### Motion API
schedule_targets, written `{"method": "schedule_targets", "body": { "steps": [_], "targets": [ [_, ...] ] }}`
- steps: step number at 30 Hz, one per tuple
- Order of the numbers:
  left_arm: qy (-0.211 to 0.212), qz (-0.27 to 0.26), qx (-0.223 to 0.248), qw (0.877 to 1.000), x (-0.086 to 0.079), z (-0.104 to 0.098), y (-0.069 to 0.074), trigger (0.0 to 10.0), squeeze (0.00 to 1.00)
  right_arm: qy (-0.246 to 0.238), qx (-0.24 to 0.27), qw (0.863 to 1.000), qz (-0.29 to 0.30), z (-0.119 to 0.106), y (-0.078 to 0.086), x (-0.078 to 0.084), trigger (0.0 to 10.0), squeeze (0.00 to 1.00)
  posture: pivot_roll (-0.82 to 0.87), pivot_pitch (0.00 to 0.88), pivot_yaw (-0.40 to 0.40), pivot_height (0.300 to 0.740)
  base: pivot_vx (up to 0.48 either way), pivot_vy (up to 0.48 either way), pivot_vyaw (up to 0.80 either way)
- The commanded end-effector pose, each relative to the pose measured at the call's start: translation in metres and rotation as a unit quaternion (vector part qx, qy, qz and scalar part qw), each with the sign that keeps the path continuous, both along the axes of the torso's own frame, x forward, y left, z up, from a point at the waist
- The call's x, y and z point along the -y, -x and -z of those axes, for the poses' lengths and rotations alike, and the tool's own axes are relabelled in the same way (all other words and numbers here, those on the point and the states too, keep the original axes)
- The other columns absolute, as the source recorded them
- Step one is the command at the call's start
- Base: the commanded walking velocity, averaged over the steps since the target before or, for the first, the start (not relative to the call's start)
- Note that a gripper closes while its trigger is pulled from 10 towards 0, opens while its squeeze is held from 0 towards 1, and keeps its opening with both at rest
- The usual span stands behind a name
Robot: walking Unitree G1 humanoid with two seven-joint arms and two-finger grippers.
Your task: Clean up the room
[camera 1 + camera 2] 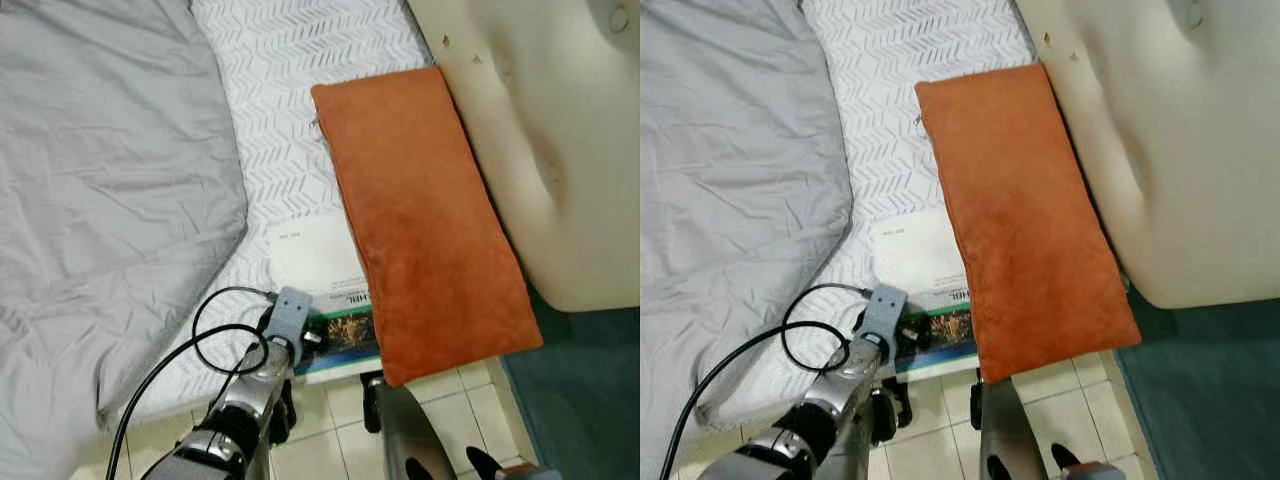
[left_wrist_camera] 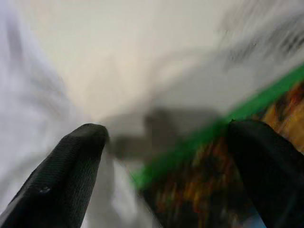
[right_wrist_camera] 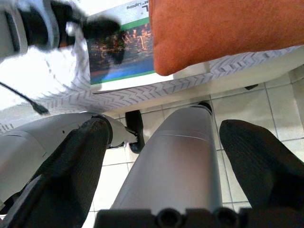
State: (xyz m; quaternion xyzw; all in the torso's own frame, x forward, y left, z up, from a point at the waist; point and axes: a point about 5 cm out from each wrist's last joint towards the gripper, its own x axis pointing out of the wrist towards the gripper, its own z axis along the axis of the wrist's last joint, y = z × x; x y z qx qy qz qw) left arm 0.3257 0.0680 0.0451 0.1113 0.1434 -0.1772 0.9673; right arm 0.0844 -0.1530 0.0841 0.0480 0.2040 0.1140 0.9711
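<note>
A white book (image 1: pixel 318 258) with a green stripe and a city photo lies at the bed's near edge. One side of it is tucked under a long orange pillow (image 1: pixel 420 210). My left gripper (image 1: pixel 314 336) is at the book's near corner, its fingers open just above the cover. The blurred left wrist view has the green stripe (image 2: pixel 190 152) between the two spread fingers (image 2: pixel 71 161). My right gripper (image 3: pixel 161 133) is held well above bed height, just off the near edge, open and holding nothing, with my silver leg (image 3: pixel 175 166) beyond it.
A grey blanket (image 1: pixel 100 180) covers the left of the bed over a white patterned sheet (image 1: pixel 290 90). A cream padded headboard (image 1: pixel 560 130) stands on the right. Below are pale floor tiles (image 1: pixel 340 420) and a teal rug (image 1: pixel 590 390).
</note>
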Motion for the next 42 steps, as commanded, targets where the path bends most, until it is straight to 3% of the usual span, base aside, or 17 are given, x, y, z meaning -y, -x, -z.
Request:
{"method": "schedule_targets", "body": {
  "steps": [1, 9, 15, 20, 23, 33, 36, 39, 42],
  "targets": [
    [0.0, 0.041, 0.019, 0.999, 0.012, -0.003, 0.002, 10.0, 0.0, 0.002, -0.033, 0.999, 0.001, 0.009, 0.01, 0.0, 10.0, 0.0, -0.35, 0.601, 0.038, 0.74, 0.0, 0.0, 0.0],
    [-0.038, 0.034, -0.015, 0.999, 0.007, -0.001, -0.006, 10.0, 0.0, -0.002, -0.04, 0.999, -0.002, 0.01, 0.016, -0.007, 10.0, 0.0, -0.38, 0.608, 0.036, 0.74, 0.0, 0.0, 0.0],
    [-0.062, 0.021, 0.002, 0.998, 0.006, -0.008, -0.012, 10.0, 0.0, 0.001, -0.047, 0.999, 0.001, 0.007, 0.022, -0.006, 10.0, 0.0, -0.42, 0.615, 0.029, 0.74, 0.0, 0.0, 0.0],
    [-0.077, 0.004, -0.01, 0.997, -0.002, -0.006, -0.014, 10.0, 0.0, 0.007, -0.06, 0.998, 0.003, 0.003, 0.036, -0.007, 10.0, 0.0, -0.47, 0.635, 0.012, 0.74, 0.0, 0.0, 0.0],
    [-0.111, 0.021, -0.016, 0.993, -0.002, -0.002, -0.012, 10.0, 0.0, 0.008, -0.072, 0.997, -0.001, 0.001, 0.046, -0.008, 10.0, 0.0, -0.49, 0.629, 0.015, 0.74, 0.0, 0.0, 0.0],
    [-0.124, 0.003, -0.031, 0.992, -0.009, -0.005, -0.018, 10.0, 0.0, 0.014, -0.09, 0.996, 0.009, -0.005, 0.064, -0.003, 10.0, 0.0, -0.52, 0.651, 0.007, 0.74, 0.0, 0.0, 0.0],
    [-0.151, 0.004, -0.037, 0.988, -0.017, -0.002, -0.016, 10.0, 0.0, -0.003, -0.091, 0.996, 0.001, -0.004, 0.063, -0.009, 10.0, 0.0, -0.49, 0.644, 0.019, 0.74, 0.0, 0.0, 0.0],
    [-0.149, -0.012, -0.053, 0.987, -0.027, 0.003, -0.015, 10.0, 0.0, -0.016, -0.087, 0.996, -0.018, -0.004, 0.062, -0.015, 10.0, 0.0, -0.49, 0.642, 0.023, 0.74, 0.0, 0.0, 0.0],
    [-0.118, -0.063, -0.088, 0.987, -0.048, 0.01, -0.013, 10.0, 0.0, -0.095, -0.063, 0.992, -0.06, -0.013, 0.053, -0.032, 10.0, 0.0, -0.49, 0.641, 0.021, 0.74, 0.0, 0.0, 0.0]
  ]
}}
